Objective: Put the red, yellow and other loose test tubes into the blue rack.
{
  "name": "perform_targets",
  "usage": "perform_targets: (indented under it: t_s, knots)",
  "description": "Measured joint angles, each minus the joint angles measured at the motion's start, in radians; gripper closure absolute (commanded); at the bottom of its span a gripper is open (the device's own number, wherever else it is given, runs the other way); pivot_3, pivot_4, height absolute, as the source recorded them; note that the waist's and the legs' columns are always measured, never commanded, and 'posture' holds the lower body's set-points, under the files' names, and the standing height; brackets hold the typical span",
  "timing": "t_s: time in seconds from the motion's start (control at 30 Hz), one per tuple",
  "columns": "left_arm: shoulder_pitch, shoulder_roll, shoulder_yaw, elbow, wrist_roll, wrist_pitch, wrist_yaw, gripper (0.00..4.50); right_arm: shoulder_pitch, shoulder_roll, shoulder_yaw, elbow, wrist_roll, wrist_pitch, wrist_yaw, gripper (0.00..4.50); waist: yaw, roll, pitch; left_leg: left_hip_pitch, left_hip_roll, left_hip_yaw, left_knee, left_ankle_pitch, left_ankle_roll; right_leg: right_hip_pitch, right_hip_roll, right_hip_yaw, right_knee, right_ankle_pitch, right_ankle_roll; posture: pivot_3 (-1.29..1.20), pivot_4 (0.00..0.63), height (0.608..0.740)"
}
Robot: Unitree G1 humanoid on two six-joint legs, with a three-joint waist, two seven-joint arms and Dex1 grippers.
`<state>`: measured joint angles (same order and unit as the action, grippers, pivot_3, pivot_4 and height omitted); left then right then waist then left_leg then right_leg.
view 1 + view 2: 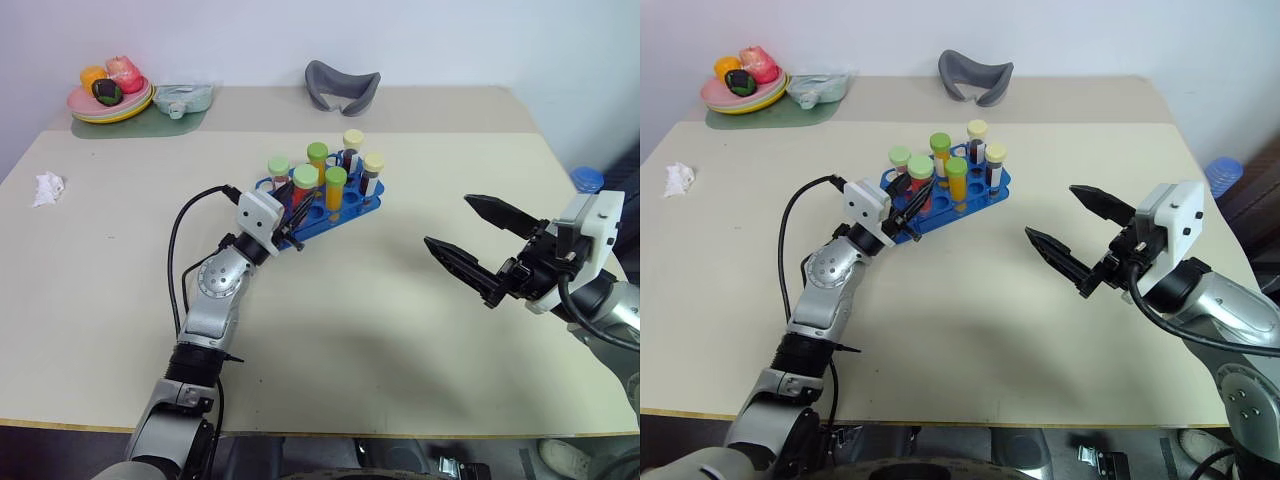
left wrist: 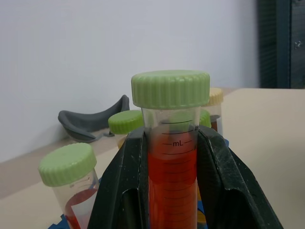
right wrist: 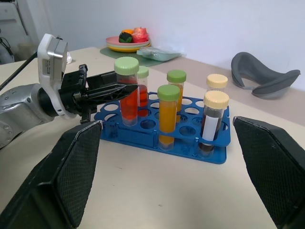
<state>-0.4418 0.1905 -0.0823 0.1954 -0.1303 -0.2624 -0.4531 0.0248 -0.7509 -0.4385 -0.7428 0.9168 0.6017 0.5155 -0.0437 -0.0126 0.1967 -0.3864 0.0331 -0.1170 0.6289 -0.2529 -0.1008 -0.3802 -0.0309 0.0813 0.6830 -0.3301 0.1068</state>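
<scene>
Red test tube (image 2: 172,176), green cap, clamped between left gripper (image 1: 291,222) fingers, upright over the near-left corner of blue rack (image 1: 362,207) at table centre. Right gripper (image 1: 470,240), at 4 o'clock from rack and well apart, fingers spread wide, holding nothing. Five more capped tubes stand in rack. Grey curved object (image 1: 342,84) at 12 o'clock; fruit plate (image 1: 110,103) at 10 o'clock.

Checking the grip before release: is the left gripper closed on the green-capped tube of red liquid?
Yes, the left gripper has both black fingers pressed against the green-capped tube of red liquid.
</scene>
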Motion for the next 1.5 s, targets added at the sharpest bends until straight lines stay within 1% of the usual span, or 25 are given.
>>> perform_targets:
  t_s: [0.07,0.17,0.2,0.43,0.5,0.6,0.87,1.03,1.2,1.37,1.5]
  knots:
    - [-0.006,-0.001,0.004,0.022,-0.01,-0.005,0.0,3.7,0.0,0.0,0.0,0.0,0.0,0.0,0.0,0.0,-0.001,0.0,0.0,0.003,0.0,0.0,0.0,0.0,0.0,0.002,0.0,0.0,0.0,0.0,0.0,0.0,0.15,0.74]
    - [-0.008,-0.001,0.008,0.04,-0.014,-0.01,-0.001,3.7,-0.001,0.0,0.0,0.001,0.0,0.0,0.0,0.0,-0.002,0.0,0.0,0.012,0.0,0.0,-0.002,-0.001,0.002,0.011,0.0,0.0,-0.003,0.0,0.0,0.0,0.15,0.74]
    - [-0.008,-0.002,0.009,0.042,-0.014,-0.01,-0.001,3.7,-0.001,0.0,0.0,0.001,0.0,0.0,0.0,0.0,-0.002,0.0,0.0,0.013,0.0,0.0,-0.002,-0.002,0.003,0.012,0.001,0.0,-0.003,0.0,0.0,0.0,0.15,0.74]
    - [-0.004,-0.004,0.013,0.047,-0.012,-0.008,0.0,3.7,-0.006,0.0,0.001,0.002,0.0,0.0,-0.001,0.0,-0.002,0.001,-0.002,0.013,0.0,0.0,-0.002,-0.002,0.003,0.012,0.001,0.001,-0.003,0.0,0.0,0.0,0.15,0.74]
    - [0.013,0.002,0.017,0.082,-0.009,0.02,0.002,3.7,-0.006,0.0,0.001,0.002,0.0,0.0,-0.001,0.0,-0.004,0.002,-0.002,0.012,0.0,0.0,-0.003,-0.002,0.003,0.011,0.001,0.001,-0.003,0.0,0.0,0.0,0.15,0.74]
    - [0.025,0.002,0.019,0.087,-0.01,0.02,0.001,3.7,-0.006,0.0,0.001,0.002,0.0,0.0,0.005,0.0,0.001,0.001,-0.001,0.01,0.001,0.0,-0.003,-0.002,0.003,0.01,0.001,0.001,-0.004,-0.001,0.0,0.0,0.15,0.74]
    - [0.025,0.002,0.02,0.081,-0.009,0.033,0.002,3.7,0.045,-0.014,0.001,-0.003,0.045,-0.001,0.098,0.0,0.0,0.001,-0.001,0.011,0.001,0.0,-0.003,-0.002,0.003,0.01,0.001,0.001,-0.004,0.0,0.0,0.0,0.15,0.74]
    - [0.025,0.002,0.019,0.075,-0.009,0.04,0.003,3.7,0.044,-0.019,0.0,-0.007,0.08,-0.001,0.123,0.0,0.001,0.001,-0.001,0.01,0.001,0.0,-0.003,-0.002,0.003,0.01,0.001,0.001,-0.005,-0.001,0.0,0.0,0.15,0.74]
    - [0.025,0.002,0.02,0.072,-0.01,0.044,0.002,3.7,0.04,-0.03,0.0,-0.007,0.08,-0.003,0.136,0.0,0.001,0.0,-0.001,0.01,0.001,0.0,-0.003,-0.002,0.003,0.01,0.001,0.0,-0.005,-0.001,0.0,0.0,0.15,0.74]
    - [0.024,0.002,0.023,0.037,-0.032,0.108,-0.004,3.7,0.038,-0.036,0.001,-0.007,0.074,-0.007,0.15,0.0,0.002,0.0,-0.001,0.01,0.001,0.0,-0.003,-0.002,0.003,0.01,0.001,0.0,-0.005,-0.001,0.0,0.0,0.15,0.74]
    - [0.025,0.002,0.024,0.031,-0.033,0.116,-0.01,3.7,0.058,-0.064,0.001,-0.005,0.027,-0.016,0.195,0.0,0.003,0.0,-0.001,0.01,0.001,0.0,-0.004,-0.002,0.003,0.01,0.001,0.0,-0.007,-0.001,0.0,0.0,0.15,0.74]
